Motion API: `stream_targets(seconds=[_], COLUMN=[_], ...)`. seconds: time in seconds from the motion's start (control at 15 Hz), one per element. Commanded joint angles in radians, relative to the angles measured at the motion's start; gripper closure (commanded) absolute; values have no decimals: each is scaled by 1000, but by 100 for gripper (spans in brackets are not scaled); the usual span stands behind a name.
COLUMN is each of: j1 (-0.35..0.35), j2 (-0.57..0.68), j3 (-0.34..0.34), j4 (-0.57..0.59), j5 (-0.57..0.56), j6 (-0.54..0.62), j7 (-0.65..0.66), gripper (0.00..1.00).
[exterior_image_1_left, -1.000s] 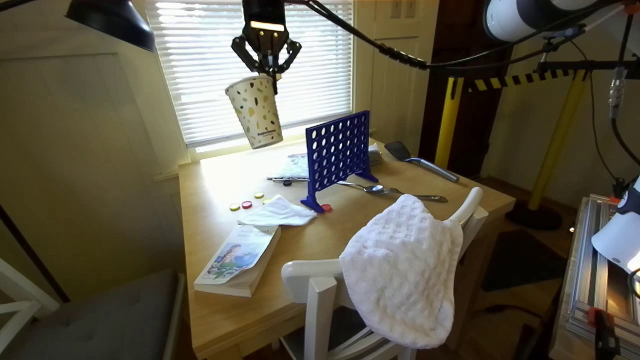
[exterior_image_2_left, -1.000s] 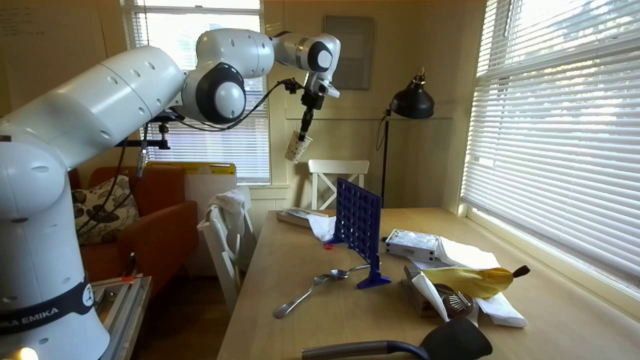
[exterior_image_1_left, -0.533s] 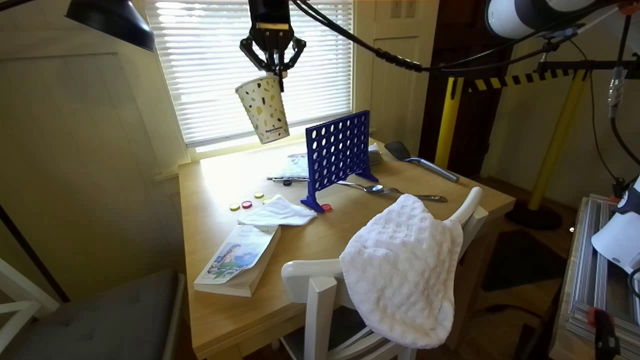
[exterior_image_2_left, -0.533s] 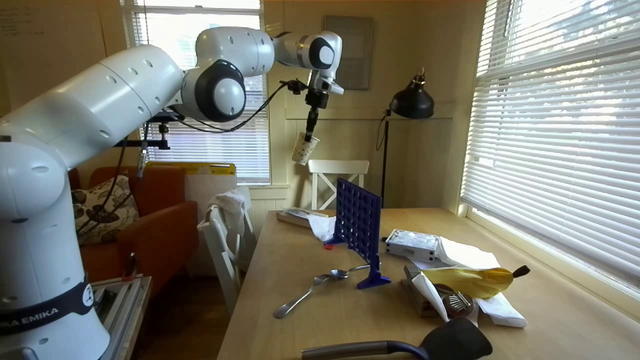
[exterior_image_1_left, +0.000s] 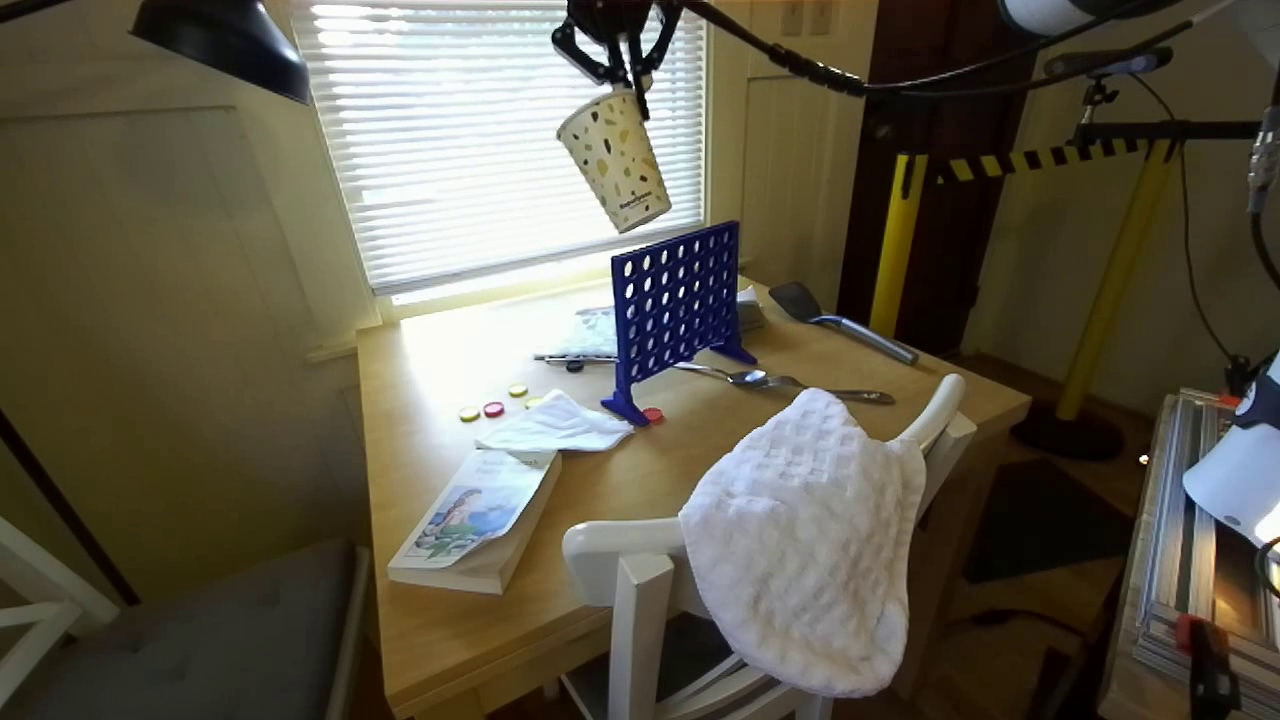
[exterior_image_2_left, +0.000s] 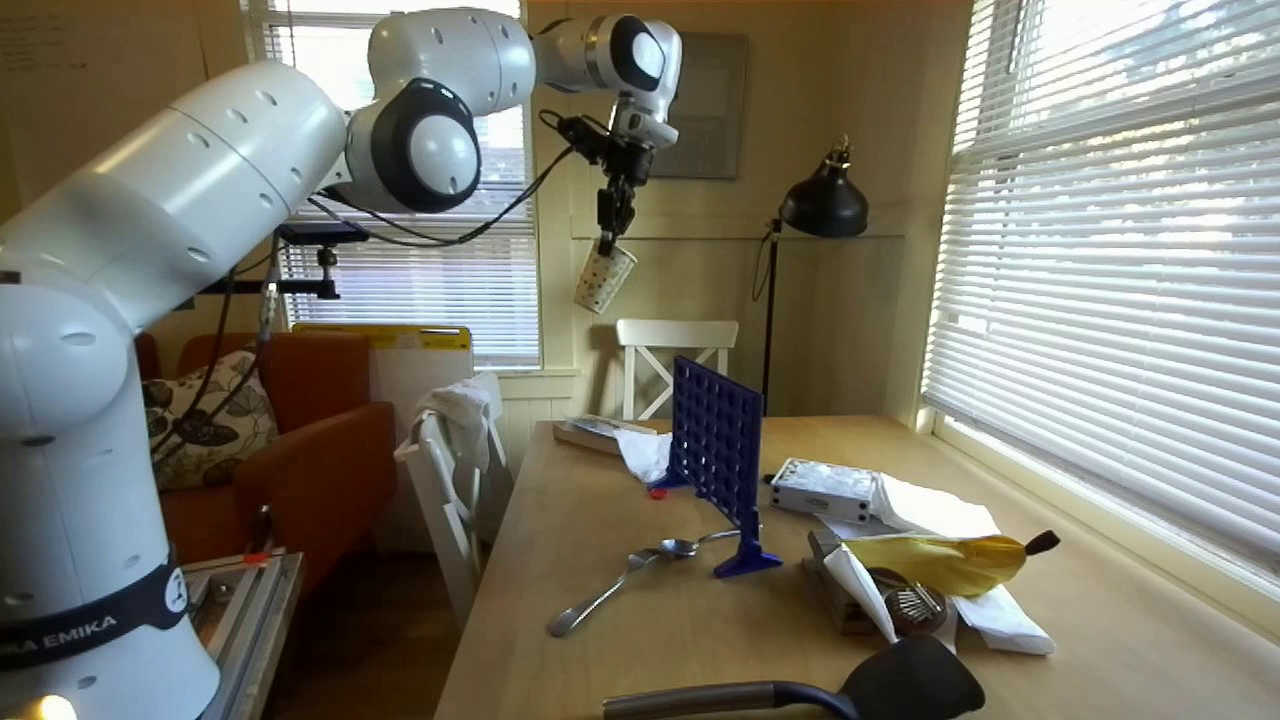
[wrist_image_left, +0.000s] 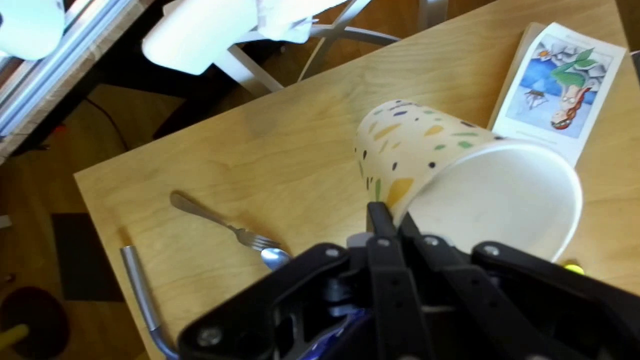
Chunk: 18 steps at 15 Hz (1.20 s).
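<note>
Gripper (wrist_image_left: 394, 214), one, clamped on the rim of a cup (exterior_image_1_left: 615, 163), flecked, tilted, mouth upward, which hangs in the air over a table (wrist_image_left: 300, 160) bearing a rack (exterior_image_2_left: 717, 440), a book (exterior_image_1_left: 475, 515), a fork (wrist_image_left: 234, 229) and a spatula (exterior_image_1_left: 852, 328).

A paper cup (exterior_image_1_left: 615, 165) is hanging aslant, rim pinched in the gripper (wrist_image_left: 394, 216)
Just below that grip, it's leaning with its white-lined mouth facing upward, showing yellow, green and dark flecks on cream.
</note>
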Motion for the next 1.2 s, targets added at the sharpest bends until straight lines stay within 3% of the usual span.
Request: stream_targets(seconds=[0.0,0.27,0.33,0.8,1.13], j1=[19,44,39,24,25], j2=[-41,-70,-74,-37,-65], j3=[-24,-47,-45,-29,-72], j4=[-6,0,11,34,6], j5=[-91,-168,-155,-139,-207], j6=[-67,-92,-71,-86,23], j7=[-40,-59,-4,-42,-52], gripper=[99,99,99,99,99])
